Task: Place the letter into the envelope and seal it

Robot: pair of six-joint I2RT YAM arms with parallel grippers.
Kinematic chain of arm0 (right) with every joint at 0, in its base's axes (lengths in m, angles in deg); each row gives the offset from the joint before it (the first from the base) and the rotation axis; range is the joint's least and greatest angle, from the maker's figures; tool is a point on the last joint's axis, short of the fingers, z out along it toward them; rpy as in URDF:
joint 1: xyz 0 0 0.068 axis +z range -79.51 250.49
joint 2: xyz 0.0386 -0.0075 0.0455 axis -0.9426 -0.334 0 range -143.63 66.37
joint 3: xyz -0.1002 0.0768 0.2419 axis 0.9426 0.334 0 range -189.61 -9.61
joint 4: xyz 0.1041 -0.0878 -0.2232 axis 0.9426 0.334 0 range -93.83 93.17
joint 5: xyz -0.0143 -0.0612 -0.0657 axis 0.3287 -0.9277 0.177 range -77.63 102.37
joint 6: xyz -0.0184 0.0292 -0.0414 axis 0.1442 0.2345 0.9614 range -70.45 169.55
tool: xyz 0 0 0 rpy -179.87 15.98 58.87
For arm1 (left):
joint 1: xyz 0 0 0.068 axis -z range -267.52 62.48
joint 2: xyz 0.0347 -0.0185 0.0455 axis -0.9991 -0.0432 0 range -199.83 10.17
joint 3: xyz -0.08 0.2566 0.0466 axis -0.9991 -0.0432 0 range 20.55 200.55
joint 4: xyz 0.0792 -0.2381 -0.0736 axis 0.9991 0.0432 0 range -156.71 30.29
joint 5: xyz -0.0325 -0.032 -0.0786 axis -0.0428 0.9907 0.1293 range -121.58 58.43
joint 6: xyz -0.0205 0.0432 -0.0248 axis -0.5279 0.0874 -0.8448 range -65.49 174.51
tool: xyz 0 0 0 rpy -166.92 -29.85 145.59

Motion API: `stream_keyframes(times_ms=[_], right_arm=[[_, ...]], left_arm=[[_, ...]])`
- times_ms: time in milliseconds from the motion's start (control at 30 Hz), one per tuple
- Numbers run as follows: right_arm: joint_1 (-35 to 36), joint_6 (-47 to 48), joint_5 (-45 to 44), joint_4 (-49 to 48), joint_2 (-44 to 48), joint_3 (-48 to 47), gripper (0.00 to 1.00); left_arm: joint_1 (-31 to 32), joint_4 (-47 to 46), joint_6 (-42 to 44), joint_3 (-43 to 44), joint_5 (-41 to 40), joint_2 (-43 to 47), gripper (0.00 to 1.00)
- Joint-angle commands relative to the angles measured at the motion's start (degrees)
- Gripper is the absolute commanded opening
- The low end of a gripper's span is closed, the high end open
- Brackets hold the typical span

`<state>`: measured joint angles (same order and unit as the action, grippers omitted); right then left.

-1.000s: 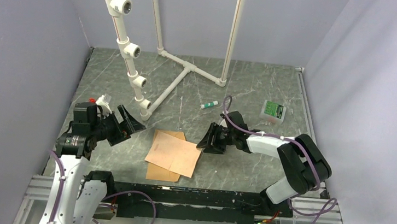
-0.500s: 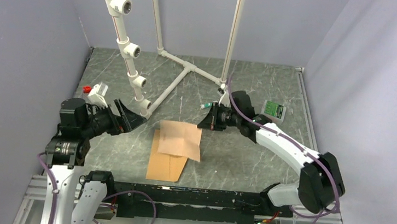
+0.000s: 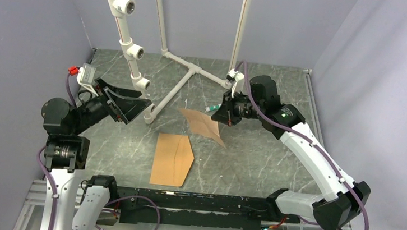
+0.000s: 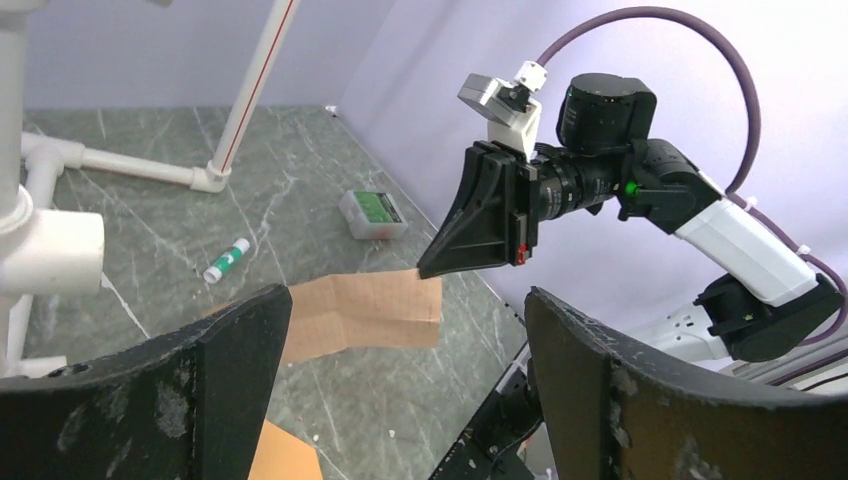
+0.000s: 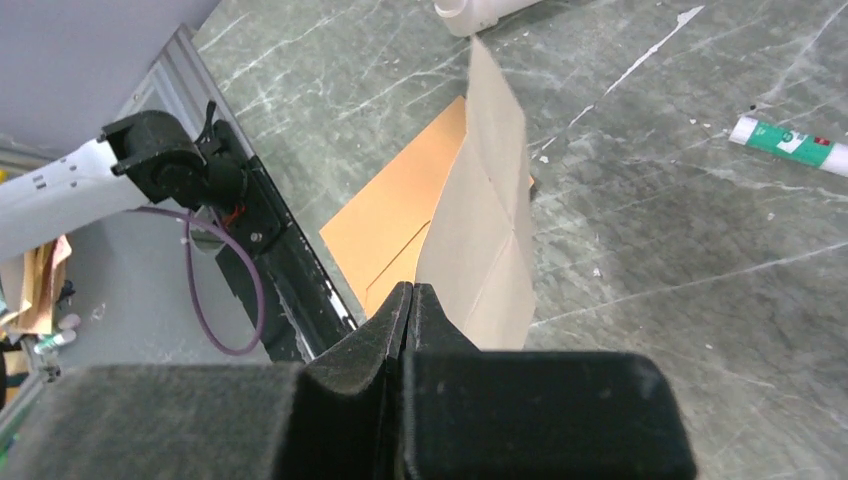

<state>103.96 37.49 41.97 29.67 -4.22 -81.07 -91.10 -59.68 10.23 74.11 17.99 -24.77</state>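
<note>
- R. gripper (image 3: 219, 118): jaws pinched tight on one edge of the letter (image 3: 203, 123). Wrist view shows the pads meeting on the paper with no gap.
- Letter: clear of the bench (image 3: 254, 153), hanging from the pinch with a crease across it. It is over mid-bench, beyond the envelope (image 3: 171, 160) and not touching it.
- Judged reason for the hold: an edge grip leaves most of the sheet free, so the loose end can lead into the pocket. Lifting clear also avoids dragging the envelope.
- Envelope: flat on the bench near the front rail, between the two arm bases. Pointed flap faces R. and appears laid open. Judged ready to receive; the pocket mouth itself can't be made out.
- L. gripper (image 3: 138, 113): jaws spread wide, nothing held, raised above the bench and aimed toward the letter. Its wrist cam frames the sheet between its fingers. Judged to be standing by to steady the paper or pin the envelope.
- Glue stick (image 3: 215, 108): on the bench just behind the R. gripper, untouched. Prob. for sealing, which is not yet begun.
- Small green box (image 3: 281, 113) and white pipe frame (image 3: 184, 85) at the rear; no part in this step.
- Risk: letter is wider than the envelope, so it likely needs folding first. A limp sheet may also buckle at the mouth.
- Progress: early. Letter not inserted, flap not closed.
</note>
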Motion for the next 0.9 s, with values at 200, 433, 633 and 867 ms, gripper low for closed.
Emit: stream_keyframes(times_ms=[200,433,633,867], right_arm=[[0.11,7.06,-0.81,6.89,0.41,-5.26,0.00],[0.04,5.53,-2.29,8.71,-4.14,-8.71,0.00],[-0.01,4.90,-4.40,8.28,-3.63,-9.45,0.00],[-1.53,5.97,-3.98,9.25,-2.68,-10.43,0.00]], left_arm=[[0.70,-4.81,5.84,2.94,3.97,-5.26,0.82],[15.12,3.75,23.27,12.83,-5.78,-14.00,0.83],[27.65,1.39,28.67,13.60,-11.85,-17.76,0.83],[41.14,7.19,38.64,17.69,-20.69,-26.18,0.83]])
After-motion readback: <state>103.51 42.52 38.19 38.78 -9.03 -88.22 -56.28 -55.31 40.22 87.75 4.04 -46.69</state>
